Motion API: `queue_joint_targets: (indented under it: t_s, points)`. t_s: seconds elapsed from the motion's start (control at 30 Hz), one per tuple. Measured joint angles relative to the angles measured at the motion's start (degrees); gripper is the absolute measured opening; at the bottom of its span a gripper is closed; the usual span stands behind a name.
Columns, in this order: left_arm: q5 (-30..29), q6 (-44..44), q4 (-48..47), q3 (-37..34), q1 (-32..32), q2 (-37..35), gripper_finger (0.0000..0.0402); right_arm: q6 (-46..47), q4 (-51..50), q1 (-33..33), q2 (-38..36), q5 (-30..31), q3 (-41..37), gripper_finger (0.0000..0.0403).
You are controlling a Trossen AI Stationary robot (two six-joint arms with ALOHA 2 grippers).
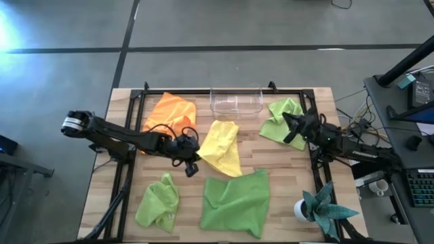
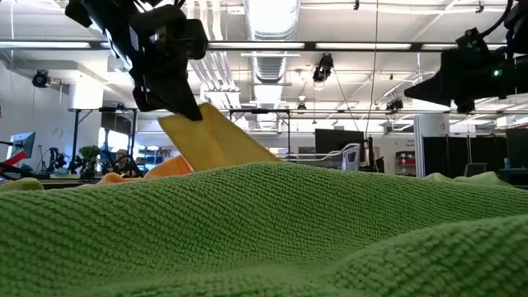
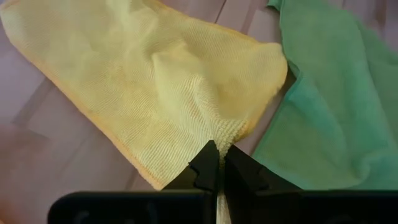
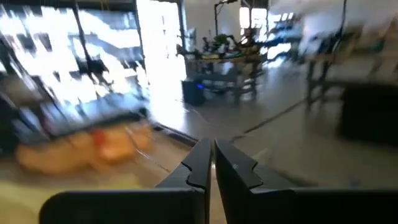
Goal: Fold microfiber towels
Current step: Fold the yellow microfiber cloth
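My left gripper (image 3: 217, 163) is pinched tight on the near edge of the yellow towel (image 1: 221, 146), which lies mid-table in front of the clear bin (image 1: 236, 102), lifting that edge off the wood. My right gripper (image 4: 209, 163) hangs over the lime green towel (image 1: 279, 118) at the far right, fingers pressed together on nothing. The orange towel (image 1: 169, 112) sits far left; two more green towels (image 1: 236, 202) lie along the near edge.
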Motion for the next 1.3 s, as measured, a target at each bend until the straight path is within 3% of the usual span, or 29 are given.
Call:
queue_joint_targets:
  t_s: [0.13,0.3,1.1,1.3]
  points:
    - [0.00,-0.38,-0.74,0.00,0.00,-0.39,0.0000,15.86,0.77,0.00,0.00,-0.23,0.00,0.0018]
    - [0.57,-3.04,-0.84,0.00,0.00,-0.40,0.0000,23.25,0.84,0.00,0.00,-0.23,0.00,0.0018]
    - [0.61,-7.39,-0.77,3.88,0.13,-0.22,0.0000,25.94,8.56,0.11,-0.04,-4.50,-0.02,0.0018]
    - [0.60,-7.37,-0.78,4.76,0.15,-0.22,0.0000,26.31,8.51,0.11,0.02,-5.04,-0.02,0.0056]
